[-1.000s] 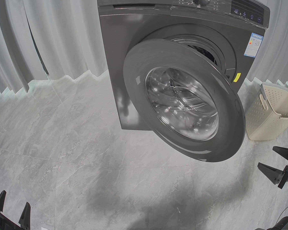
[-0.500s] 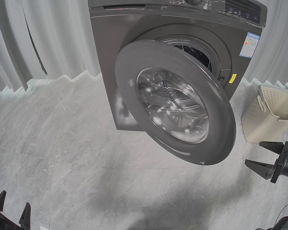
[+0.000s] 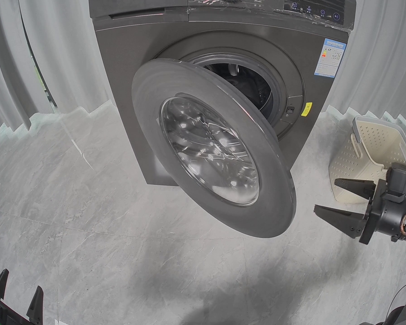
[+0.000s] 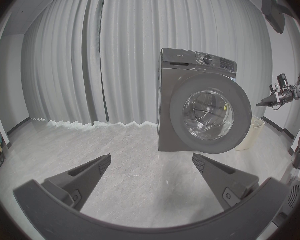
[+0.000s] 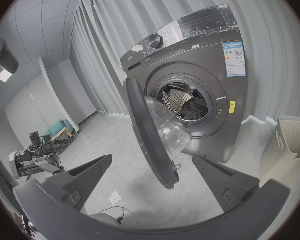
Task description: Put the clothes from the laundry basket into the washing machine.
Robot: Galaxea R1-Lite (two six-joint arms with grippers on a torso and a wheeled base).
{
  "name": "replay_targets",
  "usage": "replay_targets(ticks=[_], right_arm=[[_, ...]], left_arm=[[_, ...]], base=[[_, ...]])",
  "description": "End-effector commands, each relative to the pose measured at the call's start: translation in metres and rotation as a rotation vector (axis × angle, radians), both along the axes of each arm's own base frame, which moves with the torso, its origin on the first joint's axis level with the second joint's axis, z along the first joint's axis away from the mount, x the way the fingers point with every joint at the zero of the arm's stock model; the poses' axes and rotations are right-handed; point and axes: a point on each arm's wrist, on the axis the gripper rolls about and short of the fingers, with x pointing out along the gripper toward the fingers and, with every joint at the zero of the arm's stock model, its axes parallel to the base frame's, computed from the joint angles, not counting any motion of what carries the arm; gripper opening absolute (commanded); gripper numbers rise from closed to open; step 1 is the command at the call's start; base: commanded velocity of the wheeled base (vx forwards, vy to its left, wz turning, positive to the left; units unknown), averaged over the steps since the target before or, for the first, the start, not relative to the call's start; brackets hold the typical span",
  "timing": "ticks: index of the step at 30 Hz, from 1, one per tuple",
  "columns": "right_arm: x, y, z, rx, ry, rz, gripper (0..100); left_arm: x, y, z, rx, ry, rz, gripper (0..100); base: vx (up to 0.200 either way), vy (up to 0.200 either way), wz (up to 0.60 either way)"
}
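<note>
Standing on the floor (image 3: 76,195), the washer (image 3: 117,91) faces the robot. Its round door (image 3: 212,154) is swung wide on left-side hinges, with the free edge pointing toward the robot's right. The basket (image 3: 370,159) stands upright just right of the washer, mouth up. The right wrist view looks into the drum (image 5: 171,99), where a dark garment (image 5: 195,106) lies bunched, with no clear long axis; in the head view that opening reads as plain dark. The right gripper (image 3: 325,196) hovers before the basket, pointing left toward the door, fingers spread and empty. The left gripper (image 3: 21,280) sits low at the left, well apart, likewise spread and empty.
</note>
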Motion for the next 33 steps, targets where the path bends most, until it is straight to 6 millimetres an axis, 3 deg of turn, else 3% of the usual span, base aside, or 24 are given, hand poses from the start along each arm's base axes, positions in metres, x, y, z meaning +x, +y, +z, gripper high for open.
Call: replay_targets(ticks=[1,10,16,28,33], right_arm=[[0.015,0.017,-0.013,-0.03,0.051,0.019,100],[0.015,0.034,-0.012,-0.034,0.048,0.086,100],[0.033,0.036,-0.016,-0.059,0.063,-0.056,100],[0.074,-0.041,-0.003,-0.044,-0.033,-0.471,100],[0.083,-0.051,-0.012,-0.042,-0.04,-0.522,100]], left_arm=[[0.001,0.0,-0.005,0.0,0.007,0.0,100],[0.001,0.0,-0.005,-0.007,0.01,-0.009,100],[0.001,0.0,-0.005,-0.006,0.01,-0.009,100],[0.001,0.0,-0.005,-0.003,0.01,-0.009,100],[0.001,0.0,-0.005,-0.004,0.01,-0.009,100]], base=[[0.2,0.0,0.0],[0.044,0.0,0.0],[0.0,0.0,0.0],[0.0,0.0,0.0],[0.0,0.0,0.0]])
